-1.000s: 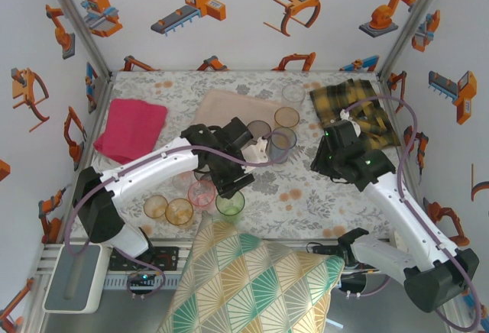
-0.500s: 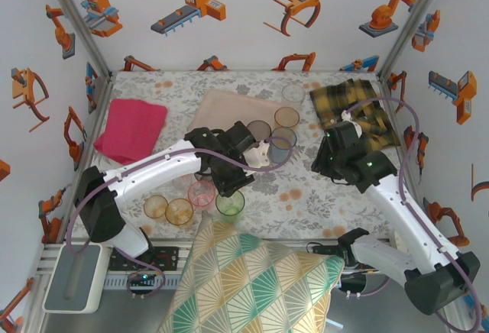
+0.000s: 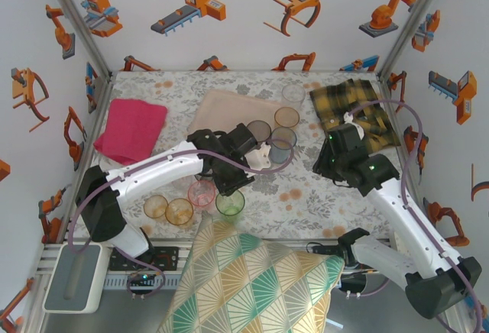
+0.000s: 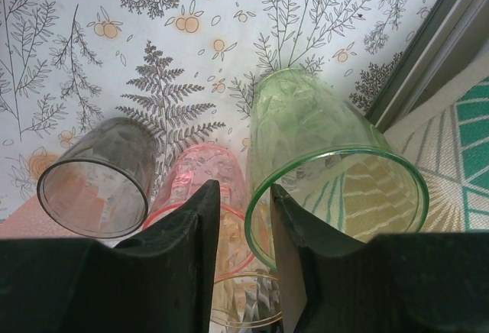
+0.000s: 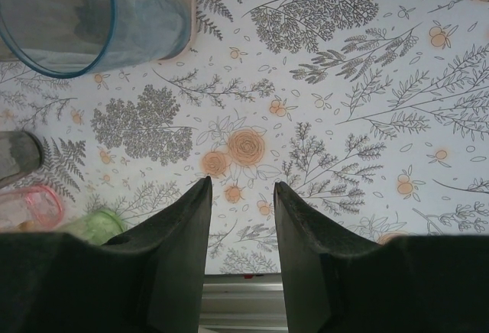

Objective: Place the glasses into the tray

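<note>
Your floral tabletop (image 3: 306, 195) carries the pale pink-beige tray (image 3: 221, 108) toward the middle of its far edge. Four of the glasses stand at the tray's right end, among them a smoky grey glass (image 3: 258, 129) and a blue glass (image 3: 282, 145). The others wait close to the tabletop's near edge, left of centre: two orange ones, a pink glass (image 3: 202, 193) and, just beside it, the green glass (image 3: 230, 203), which looks like your current pick.

Your left gripper (image 4: 244, 188) has its jaws a narrow gap apart, straddling the green glass's wall. One finger is inside the rim and the other is outside, hard by the pink glass. You cannot tell whether the pads bite yet. Your right gripper (image 5: 241, 184) hangs over bare tabletop, jaws apart and empty.

Expect the tumbler to be very light, thin-walled, smooth and a little springy. A firm rim pinch should carry it, though it may swing or slip. Lift straight up so the pink neighbour does not topple.

The top view gives you the layout and the route to the tray, but the wrist hides the grasp. The left wrist view gives you the rim between the fingers and shows how closely the pink glass crowds it.
</note>
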Controlling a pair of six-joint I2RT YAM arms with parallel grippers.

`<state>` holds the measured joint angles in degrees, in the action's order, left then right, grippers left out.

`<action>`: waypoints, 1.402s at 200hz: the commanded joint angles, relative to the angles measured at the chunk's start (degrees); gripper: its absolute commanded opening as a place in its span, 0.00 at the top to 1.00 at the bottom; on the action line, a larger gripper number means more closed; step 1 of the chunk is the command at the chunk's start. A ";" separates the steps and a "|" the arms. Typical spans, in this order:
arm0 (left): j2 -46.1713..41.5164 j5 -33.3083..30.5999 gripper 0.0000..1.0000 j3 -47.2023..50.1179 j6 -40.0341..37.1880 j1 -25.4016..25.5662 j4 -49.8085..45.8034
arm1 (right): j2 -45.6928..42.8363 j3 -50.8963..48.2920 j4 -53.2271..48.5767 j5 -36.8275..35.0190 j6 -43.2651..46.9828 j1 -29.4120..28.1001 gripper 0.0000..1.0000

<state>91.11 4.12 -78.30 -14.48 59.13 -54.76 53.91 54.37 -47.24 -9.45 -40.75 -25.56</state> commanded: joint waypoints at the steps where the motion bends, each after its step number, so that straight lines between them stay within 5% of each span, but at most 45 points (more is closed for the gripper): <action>1: 0.52 -0.25 0.68 0.85 0.68 0.45 -0.02 | -0.91 -0.51 -0.11 -0.21 -1.00 0.45 0.61; 106: 0.58 -2.38 0.92 -0.53 1.60 0.69 -0.53 | -1.60 -1.02 -0.36 -0.21 -1.08 0.67 0.61; 233: -1.21 -4.72 0.94 -9.21 0.15 0.27 -6.93 | -1.57 -0.67 -1.02 -0.39 -0.82 0.97 0.61; 280: -0.75 -4.87 0.94 -14.97 0.07 -3.56 -8.15 | -1.47 -0.58 -1.05 -0.22 -0.73 1.13 0.61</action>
<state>91.37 -0.40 -89.49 -13.82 57.74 -60.73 52.90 54.06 -47.27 -9.45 -40.75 -24.82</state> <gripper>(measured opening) 0.107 0.388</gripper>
